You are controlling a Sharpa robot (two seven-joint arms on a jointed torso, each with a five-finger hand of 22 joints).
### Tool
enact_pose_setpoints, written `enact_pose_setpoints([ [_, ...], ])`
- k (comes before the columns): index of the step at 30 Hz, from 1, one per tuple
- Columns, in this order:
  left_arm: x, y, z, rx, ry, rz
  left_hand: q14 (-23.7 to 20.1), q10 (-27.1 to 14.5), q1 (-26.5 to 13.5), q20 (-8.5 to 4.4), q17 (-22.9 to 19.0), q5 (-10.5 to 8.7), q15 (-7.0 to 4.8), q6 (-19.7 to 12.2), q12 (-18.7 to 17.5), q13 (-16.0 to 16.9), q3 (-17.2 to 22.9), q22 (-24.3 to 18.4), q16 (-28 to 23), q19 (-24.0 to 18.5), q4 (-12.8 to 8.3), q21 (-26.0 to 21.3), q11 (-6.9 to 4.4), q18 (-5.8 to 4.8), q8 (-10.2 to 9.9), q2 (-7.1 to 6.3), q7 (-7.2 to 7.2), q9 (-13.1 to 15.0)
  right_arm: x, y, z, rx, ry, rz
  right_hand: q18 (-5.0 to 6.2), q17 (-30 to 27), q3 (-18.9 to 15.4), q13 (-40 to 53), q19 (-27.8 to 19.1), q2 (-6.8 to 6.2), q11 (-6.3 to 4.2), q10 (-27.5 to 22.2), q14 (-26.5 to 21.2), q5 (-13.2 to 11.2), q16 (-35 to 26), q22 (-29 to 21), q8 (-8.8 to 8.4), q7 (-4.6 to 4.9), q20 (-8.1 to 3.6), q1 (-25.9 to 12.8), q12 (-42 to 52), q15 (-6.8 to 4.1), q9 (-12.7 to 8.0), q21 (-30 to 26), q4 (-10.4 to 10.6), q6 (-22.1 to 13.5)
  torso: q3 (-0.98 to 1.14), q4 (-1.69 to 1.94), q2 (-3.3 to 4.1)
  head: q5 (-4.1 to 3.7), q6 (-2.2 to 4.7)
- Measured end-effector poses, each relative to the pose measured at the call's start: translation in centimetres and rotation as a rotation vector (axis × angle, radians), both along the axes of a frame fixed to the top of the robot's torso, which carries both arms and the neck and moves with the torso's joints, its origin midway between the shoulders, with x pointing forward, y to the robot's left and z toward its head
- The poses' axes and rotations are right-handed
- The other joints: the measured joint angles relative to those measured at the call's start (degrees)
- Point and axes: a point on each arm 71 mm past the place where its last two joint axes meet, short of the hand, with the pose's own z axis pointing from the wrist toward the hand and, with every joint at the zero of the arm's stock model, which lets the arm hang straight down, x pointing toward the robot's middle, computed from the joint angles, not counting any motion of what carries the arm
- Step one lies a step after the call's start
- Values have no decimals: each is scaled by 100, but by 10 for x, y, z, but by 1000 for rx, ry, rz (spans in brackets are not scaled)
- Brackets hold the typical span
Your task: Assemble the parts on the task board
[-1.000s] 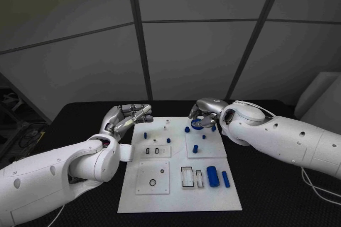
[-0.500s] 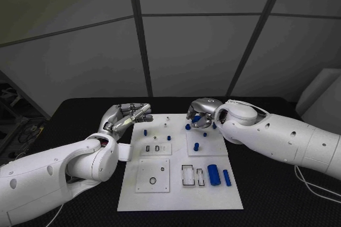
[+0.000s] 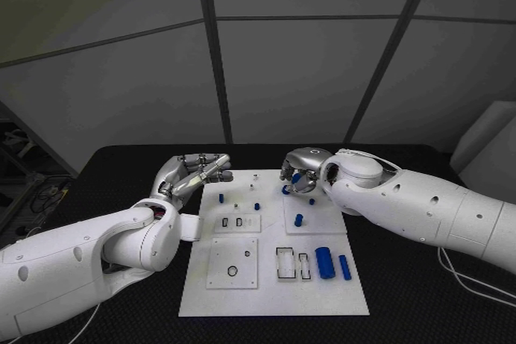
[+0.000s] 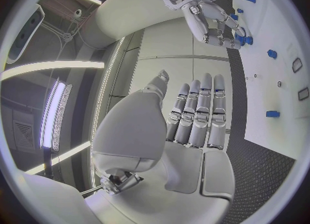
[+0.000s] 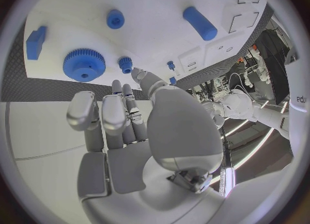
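The white task board [image 3: 323, 299] lies in the middle of the black table. My right hand [image 3: 302, 174] hovers over its far right part, fingers loosely bent, with nothing in them. In the right wrist view my right hand [image 5: 142, 125] is just above a large blue gear [image 5: 84, 64] and a small blue gear [image 5: 125, 63], both on the board [image 5: 155, 6]. My left hand [image 3: 194, 175] is raised at the board's far left corner, fingers straight and side by side, holding nothing. The left wrist view shows my left hand [image 4: 194, 120] and the right hand [image 4: 210, 19] by blue parts.
Near the board's right front lie a thick blue cylinder [image 3: 323, 263] and a slimmer one [image 3: 344, 266] beside rectangular slots. Short blue pegs [image 3: 298, 219] stand further back. A blue block [image 5: 35, 43] lies at the board's edge. Black table surrounds the board.
The right hand has come down slightly over the far right of the board. The left hand keeps its pose. The camera has shifted a little.
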Motion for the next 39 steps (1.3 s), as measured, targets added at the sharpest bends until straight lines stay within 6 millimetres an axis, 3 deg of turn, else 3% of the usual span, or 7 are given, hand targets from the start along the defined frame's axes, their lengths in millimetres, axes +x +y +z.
enact_pose_setpoints([
  [18, 0, 1, 1, 0, -2, -2, 0, 0, 1, 0, 6, 0, 0, 0, -37, 1, 0, -4, -24, 0, 0, 0, 0, 0, -27, 0, 0, 1, 4, 2, -5, -35, 38, -5, 1, 35, 21, 14, 0, 0, 0, 0, 0, 24, 44, 46, 0, 0, 0, 0, 24, 0, -1, 27, 21, 0, -1, 0, 11, 24, -66],
  [27, 1, 2, 2, 0, -3, -2, 0, -12, -23, 0, 13, 0, 0, -21, -37, 1, 0, -7, -24, -1, 0, 0, 12, 0, -31, 24, 20, 1, 4, 4, -7, -43, 48, -1, 1, 79, 188, 47, 83, 76, -51, 157, 0, -27, 128, 205, 0, 21, -20, 76, 95, 0, 9, 139, 17, 21, 0, 0, 19, 24, -88],
  [39, 1, 2, 2, 1, -4, -3, 0, -21, -22, 0, 16, 0, 0, -20, -66, 1, 0, -9, -23, -1, 0, 0, 20, 0, -49, 23, 20, 1, 4, 8, -9, -47, 55, 11, 1, 157, 326, 67, 144, 85, -73, 281, 0, -71, 199, 351, 12, 42, -24, 84, 124, 0, 25, 245, 20, 88, -1, 5, 29, 29, -115],
])
